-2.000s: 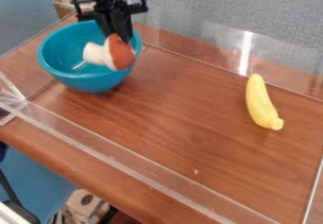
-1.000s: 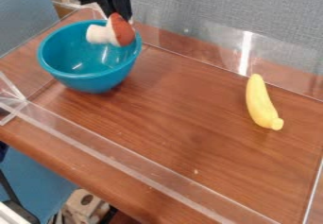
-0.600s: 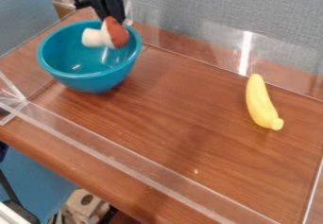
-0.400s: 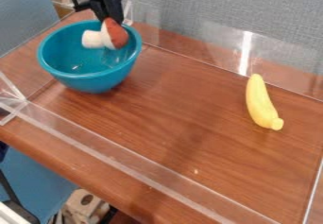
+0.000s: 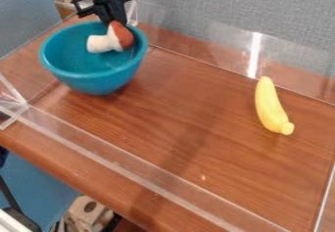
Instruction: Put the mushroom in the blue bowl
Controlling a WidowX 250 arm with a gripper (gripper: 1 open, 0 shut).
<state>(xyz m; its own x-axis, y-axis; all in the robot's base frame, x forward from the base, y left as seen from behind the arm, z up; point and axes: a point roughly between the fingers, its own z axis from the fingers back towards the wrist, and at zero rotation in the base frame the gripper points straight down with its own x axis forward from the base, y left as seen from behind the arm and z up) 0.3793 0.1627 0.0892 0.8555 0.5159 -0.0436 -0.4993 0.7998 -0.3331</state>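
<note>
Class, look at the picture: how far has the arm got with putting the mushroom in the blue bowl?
Done: the mushroom is picked up and hangs over the blue bowl. In hand: the pincer is shut on the mushroom. Left: releasing it inside and pulling away. The banana lies apart on the table.

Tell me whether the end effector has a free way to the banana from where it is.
Probably not yet: the end effector is shut on the mushroom over the blue bowl. The wood toward the banana looks bare.
</note>
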